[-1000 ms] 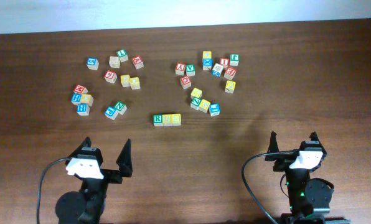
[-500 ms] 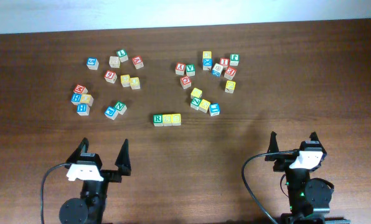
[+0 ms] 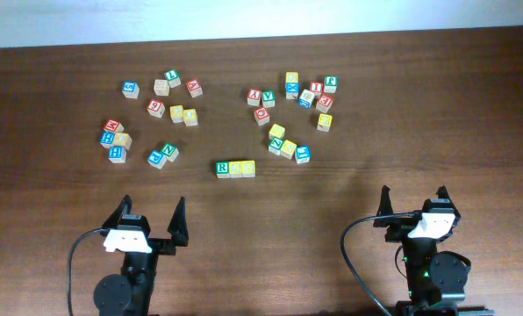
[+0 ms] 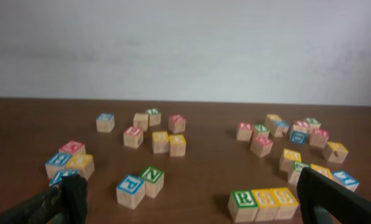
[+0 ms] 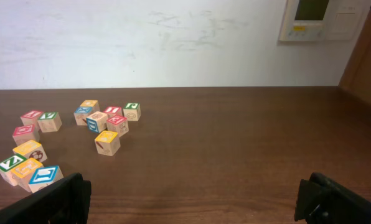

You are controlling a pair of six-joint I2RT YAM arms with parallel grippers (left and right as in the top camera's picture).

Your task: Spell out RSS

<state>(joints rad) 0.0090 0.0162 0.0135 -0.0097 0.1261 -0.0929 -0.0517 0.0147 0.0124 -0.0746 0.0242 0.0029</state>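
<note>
The RSS row [image 3: 235, 168] is found near the middle of the table [image 3: 437, 114]. Its three cubes are laid side by side and touching, with the green R at the left end as seen from overhead and the two yellow S faces after it. The other letter cubes [image 3: 175, 114] are scattered in loose clusters beyond it. The left hand [image 3: 152, 211] and the right hand [image 3: 414, 197] are held spread wide near the front edge, well apart from the row, with nothing between their fingers.
</note>
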